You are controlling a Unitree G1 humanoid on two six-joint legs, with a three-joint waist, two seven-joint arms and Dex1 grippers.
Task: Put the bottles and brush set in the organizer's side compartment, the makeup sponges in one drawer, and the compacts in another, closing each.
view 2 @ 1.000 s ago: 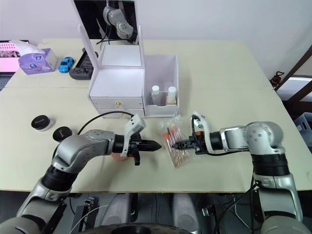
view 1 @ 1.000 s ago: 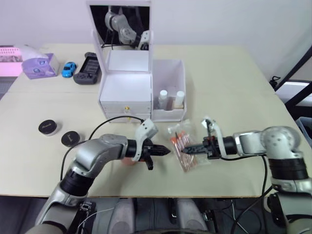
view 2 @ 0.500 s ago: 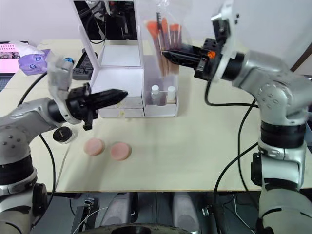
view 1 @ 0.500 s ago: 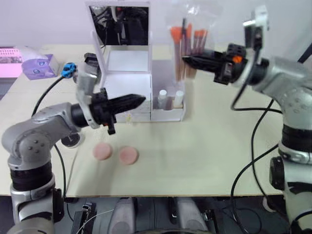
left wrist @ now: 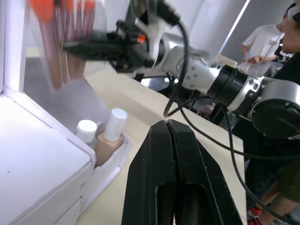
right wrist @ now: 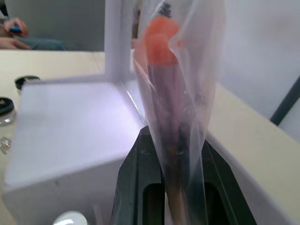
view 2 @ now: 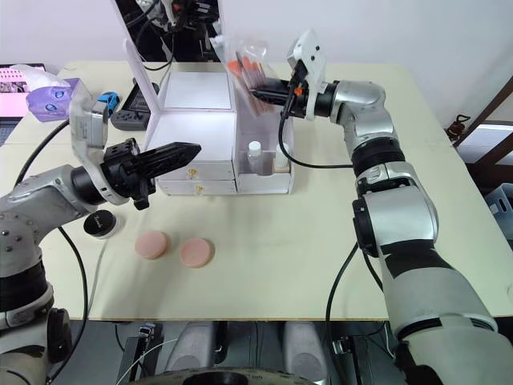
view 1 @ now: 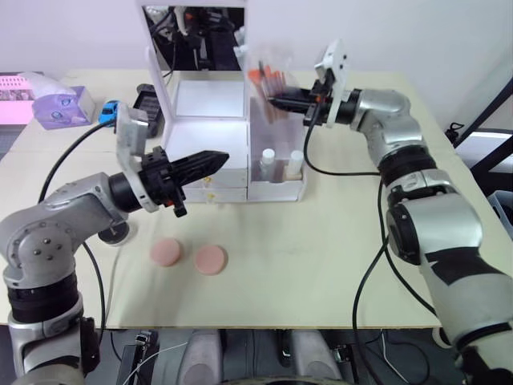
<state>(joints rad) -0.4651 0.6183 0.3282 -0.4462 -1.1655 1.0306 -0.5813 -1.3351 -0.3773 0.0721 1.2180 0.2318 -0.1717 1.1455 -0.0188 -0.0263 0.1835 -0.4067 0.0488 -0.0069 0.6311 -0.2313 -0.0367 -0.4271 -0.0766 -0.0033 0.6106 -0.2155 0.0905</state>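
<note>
We are on the side-compartment step: over the desk [view 1: 345, 241], the organizer [view 1: 232, 148] stands at about twelve o'clock with both drawers shut, and our right gripper [view 1: 276, 100], jaws pinching the bagged brush set [view 1: 268, 80], holds it above the side compartment [view 1: 279, 152], where two bottles [view 1: 280, 163] already stand at the front. Next we judge the bag must come down upright behind them. Our left gripper [view 1: 216, 159], jaws pressed together and empty, hovers before the drawers; two makeup sponges [view 1: 188, 255] lie at six o'clock, and a compact [view 2: 98, 224] at nine.
</note>
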